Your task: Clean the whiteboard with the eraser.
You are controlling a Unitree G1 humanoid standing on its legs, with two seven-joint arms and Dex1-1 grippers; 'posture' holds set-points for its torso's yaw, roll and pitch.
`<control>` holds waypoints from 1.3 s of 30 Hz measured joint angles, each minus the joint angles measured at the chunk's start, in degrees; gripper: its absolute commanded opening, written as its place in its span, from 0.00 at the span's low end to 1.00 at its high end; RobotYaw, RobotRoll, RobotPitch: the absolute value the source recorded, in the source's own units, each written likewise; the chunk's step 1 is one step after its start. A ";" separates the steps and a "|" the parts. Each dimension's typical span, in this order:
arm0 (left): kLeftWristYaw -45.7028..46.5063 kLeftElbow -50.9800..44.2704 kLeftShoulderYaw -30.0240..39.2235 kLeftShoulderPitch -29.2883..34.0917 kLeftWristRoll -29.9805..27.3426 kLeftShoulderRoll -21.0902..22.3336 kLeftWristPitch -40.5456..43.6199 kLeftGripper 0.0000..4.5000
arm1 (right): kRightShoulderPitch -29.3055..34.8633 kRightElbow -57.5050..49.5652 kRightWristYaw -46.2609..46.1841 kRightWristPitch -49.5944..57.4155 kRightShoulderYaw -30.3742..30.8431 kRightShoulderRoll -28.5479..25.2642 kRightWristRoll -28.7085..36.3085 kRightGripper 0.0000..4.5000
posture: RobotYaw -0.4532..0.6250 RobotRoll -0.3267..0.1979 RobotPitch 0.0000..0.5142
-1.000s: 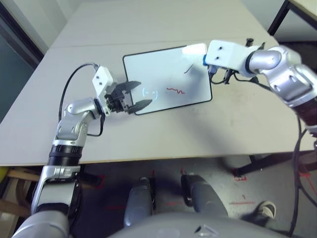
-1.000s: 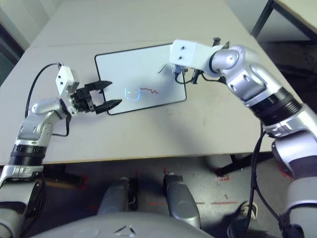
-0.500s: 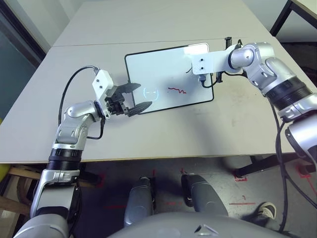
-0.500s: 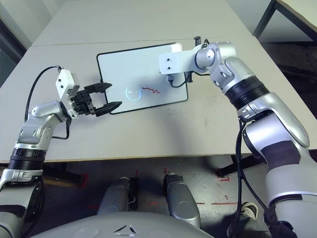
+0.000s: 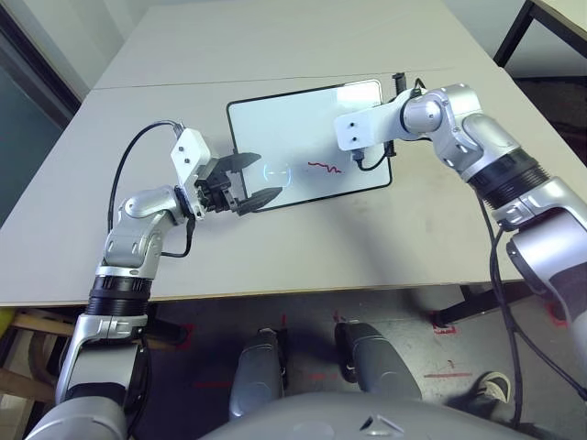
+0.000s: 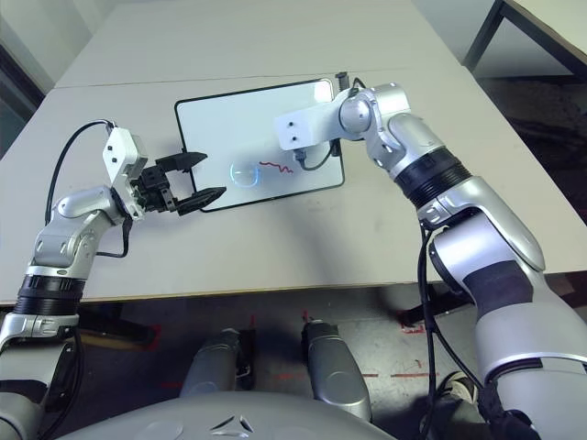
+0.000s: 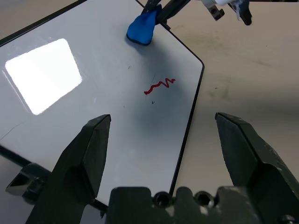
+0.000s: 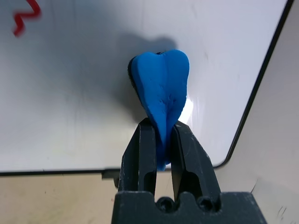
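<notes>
Right gripper (image 8: 163,126) clamped on blue eraser (image 8: 161,86), which sits between its fingertips, over the whiteboard (image 5: 293,119). Left gripper (image 5: 260,179) spread, nothing held, at the board's near-left edge. Wiping looks unfinished: red squiggle (image 7: 160,86) remains, just left of the right gripper, between the two grippers.

Blue eraser (image 8: 161,88), white whiteboard (image 7: 117,74) w/ blk frame, red squiggle (image 7: 160,86)
</notes>
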 measured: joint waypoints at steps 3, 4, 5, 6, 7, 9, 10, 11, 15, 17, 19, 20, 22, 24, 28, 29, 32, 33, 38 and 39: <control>0.05 0.00 0.00 0.00 0.00 0.00 0.01 1.00 | 0.66 -1.80 0.47 0.05 0.00 0.01 -1.35 0.05 | 0.26 0.62 0.18; 0.08 -0.01 0.00 0.00 0.00 -0.01 0.01 1.00 | 0.93 -2.03 0.51 0.01 0.00 0.02 -1.60 0.05 | 0.26 0.62 0.18; 0.13 -0.02 0.00 0.00 0.00 -0.01 0.01 1.00 | 1.45 -2.49 0.59 -0.03 0.01 0.03 -1.81 0.05 | 0.26 0.62 0.18; 0.16 -0.02 0.00 0.00 0.00 -0.02 0.01 1.00 | 1.76 -2.67 0.66 -0.08 0.02 0.08 -2.14 0.05 | 0.26 0.62 0.18; 0.17 -0.02 0.00 0.00 0.00 -0.02 0.01 1.00 | 1.97 -2.76 0.66 -0.18 0.03 0.13 -2.64 0.05 | 0.26 0.62 0.18; 0.18 -0.03 0.00 0.00 0.00 -0.02 0.01 1.00 | 1.96 -2.75 0.62 -0.59 0.03 0.14 -3.54 0.05 | 0.26 0.62 0.18; 0.19 -0.03 0.00 0.00 0.00 -0.02 0.01 1.00 | 1.93 -2.61 0.51 -0.80 0.03 0.14 -3.86 0.05 | 0.26 0.62 0.18; 0.19 -0.03 0.00 0.01 0.00 -0.03 0.01 1.00 | 1.89 -2.34 0.35 -1.04 0.03 0.14 -4.17 0.05 | 0.26 0.62 0.18; 0.24 -0.08 0.00 0.00 0.00 -0.06 0.01 1.00 | 0.94 0.46 -0.88 -2.08 -0.08 -0.15 -5.80 0.05 | 0.26 0.62 0.18; 0.24 -0.09 0.00 0.00 0.00 -0.07 0.01 1.00 | 0.31 1.78 -1.68 -2.30 -0.19 -0.44 -6.24 0.05 | 0.25 0.62 0.17; 0.24 -0.09 0.00 0.00 0.00 -0.10 0.01 1.00 | -0.36 3.34 -2.58 -2.66 -0.49 -0.54 -6.86 0.05 | 0.25 0.62 0.17; 0.24 -0.09 0.00 0.00 0.00 -0.10 0.01 1.00 | -0.69 4.28 -3.29 -2.75 -0.66 -0.60 -7.39 0.05 | 0.25 0.62 0.17; 0.23 -0.08 0.00 -0.04 0.00 -0.12 0.00 1.00 | -1.30 6.07 -4.69 -2.89 -0.94 -0.72 -8.26 0.05 | 0.25 0.62 0.17; 0.22 -0.08 -0.01 -0.12 0.00 -0.13 0.00 1.00 | -2.01 7.75 -5.77 -3.26 -1.00 -0.74 -8.75 0.05 | 0.25 0.62 0.17; 0.21 -0.08 -0.01 -0.20 0.00 -0.16 0.00 1.00 | -2.67 9.55 -7.00 -4.05 -1.28 -0.78 -9.80 0.05 | 0.25 0.62 0.17; 0.21 -0.07 -0.01 -0.20 0.01 -0.16 0.00 1.00 | -2.67 9.56 -7.01 -4.23 -1.31 -0.78 -9.91 0.05 | 0.25 0.62 0.17; 0.22 -0.07 -0.01 -0.21 0.01 -0.18 -0.01 1.00 | -2.48 9.09 -6.80 -4.77 -1.34 -0.76 -10.16 0.05 | 0.25 0.62 0.17; 0.22 -0.07 -0.01 -0.22 0.01 -0.18 -0.01 1.00 | -2.12 8.39 -6.73 -4.97 -1.35 -0.76 -10.30 0.05 | 0.25 0.62 0.17; 0.24 -0.07 -0.01 -0.22 0.02 -0.22 -0.03 1.00 | 0.35 4.88 -5.73 -5.89 -1.35 -0.52 -10.40 0.05 | 0.25 0.62 0.18; 0.25 -0.07 -0.01 -0.22 0.02 -0.22 -0.03 1.00 | 0.62 4.35 -5.59 -5.90 -1.35 -0.48 -10.41 0.05 | 0.26 0.62 0.18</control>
